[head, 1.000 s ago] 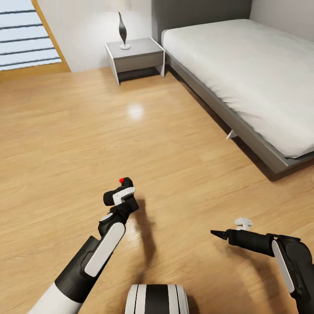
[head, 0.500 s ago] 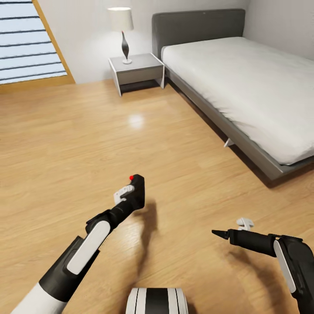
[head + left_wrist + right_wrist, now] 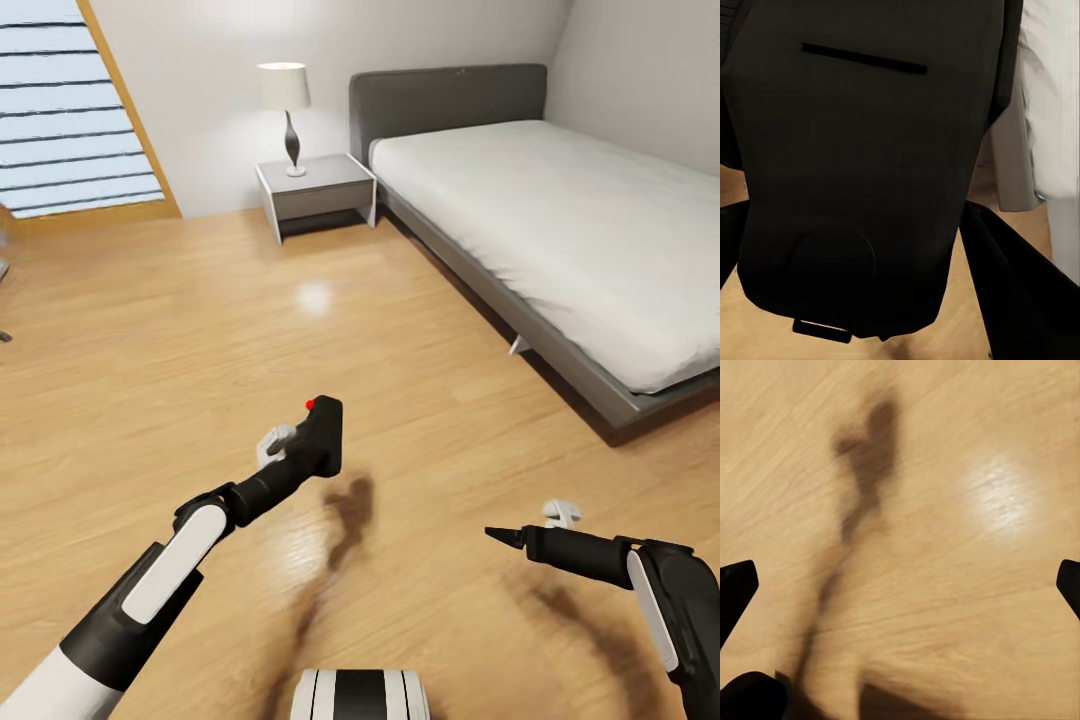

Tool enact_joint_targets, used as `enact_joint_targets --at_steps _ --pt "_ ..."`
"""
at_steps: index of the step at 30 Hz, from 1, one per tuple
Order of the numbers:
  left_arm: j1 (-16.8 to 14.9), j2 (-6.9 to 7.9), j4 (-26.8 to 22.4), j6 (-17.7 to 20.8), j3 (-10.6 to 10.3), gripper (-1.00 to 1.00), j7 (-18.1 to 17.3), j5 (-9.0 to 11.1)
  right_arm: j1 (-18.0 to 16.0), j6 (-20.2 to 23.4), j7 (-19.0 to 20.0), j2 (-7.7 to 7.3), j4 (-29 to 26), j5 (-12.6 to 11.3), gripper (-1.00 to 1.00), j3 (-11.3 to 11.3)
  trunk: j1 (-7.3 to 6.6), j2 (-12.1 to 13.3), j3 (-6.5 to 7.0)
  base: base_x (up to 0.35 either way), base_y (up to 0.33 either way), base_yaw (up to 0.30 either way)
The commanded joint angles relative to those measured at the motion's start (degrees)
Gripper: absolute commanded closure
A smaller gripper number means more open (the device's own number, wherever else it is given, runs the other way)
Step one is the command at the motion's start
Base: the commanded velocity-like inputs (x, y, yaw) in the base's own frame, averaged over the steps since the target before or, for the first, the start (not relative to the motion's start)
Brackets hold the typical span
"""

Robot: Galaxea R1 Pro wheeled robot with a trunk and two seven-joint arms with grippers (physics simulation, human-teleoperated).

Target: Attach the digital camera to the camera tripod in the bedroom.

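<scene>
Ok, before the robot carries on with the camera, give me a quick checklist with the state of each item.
1. Digital camera held in the left gripper: ok, the black body sits between its fingers.
2. Camera held off the floor: ok, its shadow lies apart from it.
3. Tripod located: partly, just its edge shows at the far left of the head view.
4. Right gripper free: ok, fingers spread over bare planks.
5. Bed and nightstand away from both arms: ok.
6. Camera's mount side facing down: cannot tell.
</scene>
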Motion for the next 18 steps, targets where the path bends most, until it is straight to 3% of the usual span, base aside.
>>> enact_joint_targets --at_steps 1,18 --pt "0.0 0.08 0.0 0.0 -0.1 1.00 0.3 0.7 0.0 0.4 0.0 0.00 0.0 -0.3 -1.00 0.0 -0.03 0.0 0.19 0.000 0.000 0.000" --pt "0.0 0.15 0.2 -0.5 -0.1 1.00 1.3 0.8 0.0 0.4 0.0 0.00 0.0 -0.2 -1.00 0.1 -0.47 0.2 3.95 0.000 0.000 0.000"
